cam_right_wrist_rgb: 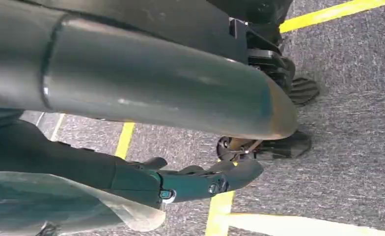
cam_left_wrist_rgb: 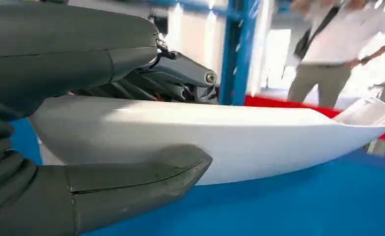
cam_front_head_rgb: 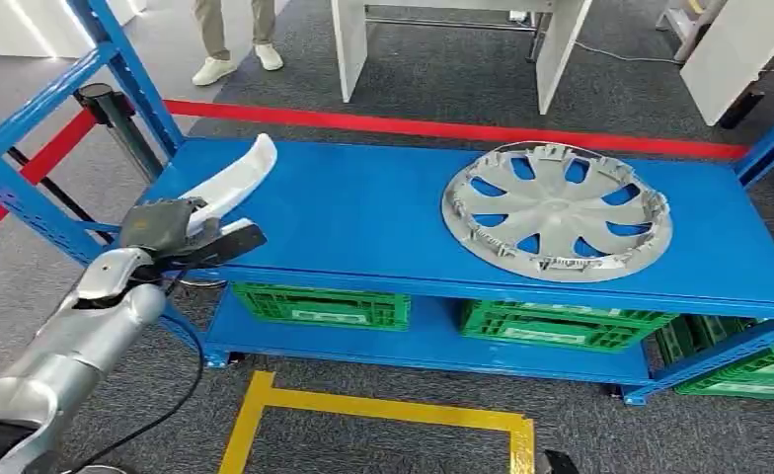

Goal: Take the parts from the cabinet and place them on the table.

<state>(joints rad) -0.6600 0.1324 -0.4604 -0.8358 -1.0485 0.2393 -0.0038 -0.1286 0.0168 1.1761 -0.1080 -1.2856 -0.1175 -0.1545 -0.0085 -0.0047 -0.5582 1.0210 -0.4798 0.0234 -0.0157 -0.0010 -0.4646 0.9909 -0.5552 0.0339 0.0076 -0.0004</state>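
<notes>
A white curved part (cam_front_head_rgb: 235,176) lies at the left end of the blue cabinet shelf (cam_front_head_rgb: 363,217). My left hand (cam_front_head_rgb: 171,232) grips its near end. In the left wrist view the thumb sits on one side of the white part (cam_left_wrist_rgb: 259,132) and the dark fingers (cam_left_wrist_rgb: 180,78) on the other, so the left hand (cam_left_wrist_rgb: 43,187) clasps it just above the shelf. A silver wheel cover (cam_front_head_rgb: 558,210) lies flat on the right half of the shelf. My right hand (cam_right_wrist_rgb: 180,182) hangs over the carpet with its fingers stretched out, holding nothing.
Green crates (cam_front_head_rgb: 319,304) (cam_front_head_rgb: 561,326) stand on the lower shelf. Blue uprights (cam_front_head_rgb: 126,69) frame the cabinet's left end. Behind it run a red barrier belt (cam_front_head_rgb: 442,128) and white table legs (cam_front_head_rgb: 348,44). A person (cam_front_head_rgb: 235,39) stands at the back left. Yellow floor tape (cam_front_head_rgb: 383,410) lies in front.
</notes>
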